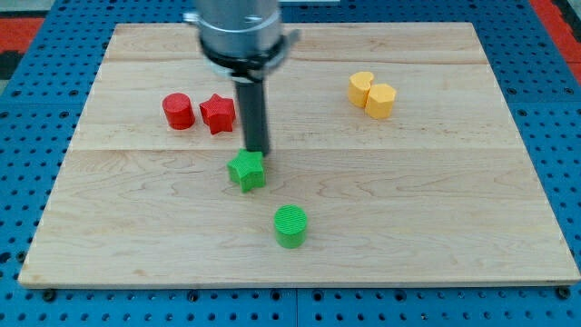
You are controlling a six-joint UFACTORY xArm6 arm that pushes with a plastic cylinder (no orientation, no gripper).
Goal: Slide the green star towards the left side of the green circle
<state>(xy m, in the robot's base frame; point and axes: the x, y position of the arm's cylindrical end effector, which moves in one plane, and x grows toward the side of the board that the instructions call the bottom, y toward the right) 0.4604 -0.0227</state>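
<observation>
No pincer here, so no open or closed state to log: your arm ends in a straight dark rod. My tip [258, 151] sits right at the upper right edge of the green star [246, 170], touching it or as good as; contact itself too close to call. The rod hangs from a grey cylindrical housing [240, 34] at the view's top.

Green star: small chunky block, ribbed top surface, lying flat near the board's middle. Green circle [291, 226]: short cylinder, same ribbed top, below and to the right of the star, near but apart.

Red cylinder [179, 111] and red star [218, 113] sit just beside each other up and left of the rod. Two yellow blocks touch at the upper right: the yellow heart [361, 87] and a yellow hexagon-like block [380, 100].

Board [454, 200]: pale wood planks with visible grain and seams. Under it, a blue perforated mat [36, 54].
</observation>
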